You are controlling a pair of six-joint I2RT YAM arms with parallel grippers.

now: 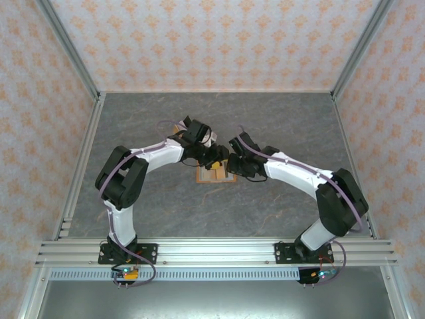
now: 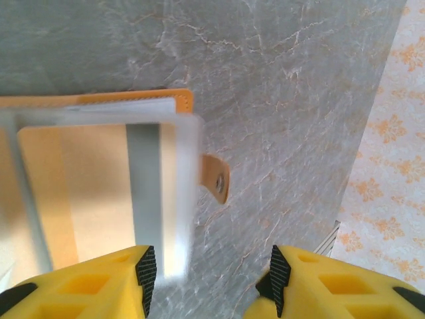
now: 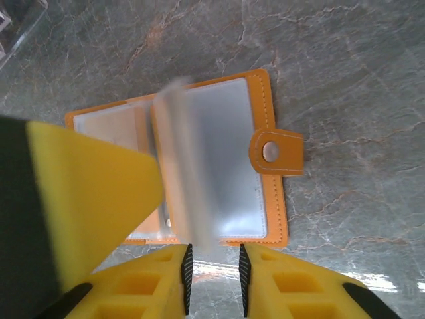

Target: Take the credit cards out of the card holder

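Observation:
The orange card holder (image 1: 214, 175) lies open on the grey table between both grippers. Its clear plastic sleeves (image 3: 229, 153) show inside the orange rim (image 3: 269, 113), and its snap tab (image 3: 275, 151) points right. One sleeve page (image 3: 182, 166) stands up, blurred, just above the right gripper (image 3: 214, 276), whose jaws stand a little apart with nothing between them. The left gripper (image 2: 209, 276) is open over the holder, and a blurred sleeve page (image 2: 166, 193) reaches down past its left fingertip (image 2: 146, 266). The credit cards are hidden in the sleeves; a tan shape (image 3: 116, 129) shows dimly through one.
The left gripper's yellow finger (image 3: 93, 193) covers the holder's left half in the right wrist view. Patterned walls and metal frame rails (image 1: 80, 179) enclose the table (image 1: 219, 119). A clear plastic object (image 3: 16, 26) sits at the top left of the right wrist view.

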